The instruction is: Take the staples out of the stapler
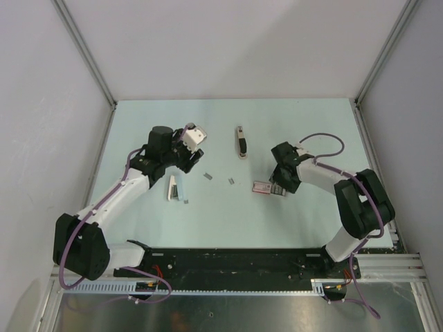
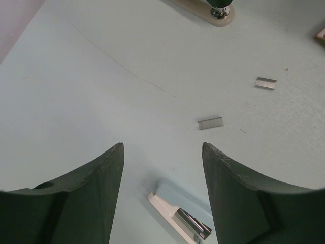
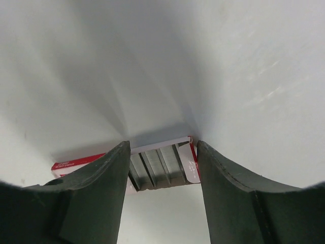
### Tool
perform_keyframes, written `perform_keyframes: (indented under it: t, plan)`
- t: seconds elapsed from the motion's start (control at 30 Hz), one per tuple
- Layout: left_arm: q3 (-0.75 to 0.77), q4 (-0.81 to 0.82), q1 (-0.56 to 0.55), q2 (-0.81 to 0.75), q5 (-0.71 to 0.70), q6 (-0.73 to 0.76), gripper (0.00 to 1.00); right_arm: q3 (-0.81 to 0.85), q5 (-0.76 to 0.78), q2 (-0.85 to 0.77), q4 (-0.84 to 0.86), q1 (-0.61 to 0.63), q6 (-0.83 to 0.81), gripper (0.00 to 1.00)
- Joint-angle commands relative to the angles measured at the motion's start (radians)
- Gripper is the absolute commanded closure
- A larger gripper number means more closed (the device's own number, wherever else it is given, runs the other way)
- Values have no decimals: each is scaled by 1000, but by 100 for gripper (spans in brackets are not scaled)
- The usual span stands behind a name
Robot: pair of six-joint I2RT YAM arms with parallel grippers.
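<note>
The dark grey stapler with a cream base (image 1: 240, 142) lies at the far middle of the table, well apart from both arms. Two short grey strips of staples (image 2: 210, 123) lie loose nearer. The left gripper (image 2: 162, 147) hangs spread and empty. The right gripper (image 3: 162, 145), also spread, straddles a pink-and-white box (image 3: 187, 165). To lift a strip, I think the fingers must descend straight and close gently, because such thin metal slips easily.
</note>
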Motion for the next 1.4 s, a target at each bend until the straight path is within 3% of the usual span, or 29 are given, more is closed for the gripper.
perform_keyframes:
  t: [0.0, 0.5, 0.7, 0.9, 1.0, 1.2, 1.37]
  plan:
    - [10, 8, 6, -45, 13, 11, 32, -41, -81, -2, -78, 92, 96, 41]
    - [-26, 9, 5, -67, 22, 28, 31, -64, -17, -40, -172, 367, 271, 42]
    - [-41, 3, -3, -40, 64, 111, 30, -57, -3, -110, -169, 347, 269, 39]
    - [-26, -42, -54, 38, 51, 203, 29, -54, 45, -235, -149, 286, 169, 33]
    - [-24, -53, -80, 76, 56, 258, 29, -53, 75, -268, -81, 239, 61, 32]
    - [-52, -91, -114, 121, 139, 531, 24, -89, 148, -289, 149, 181, -145, 29]
    - [-14, -127, -117, 205, 177, 701, 21, -202, 89, -324, 398, 161, -243, 27]
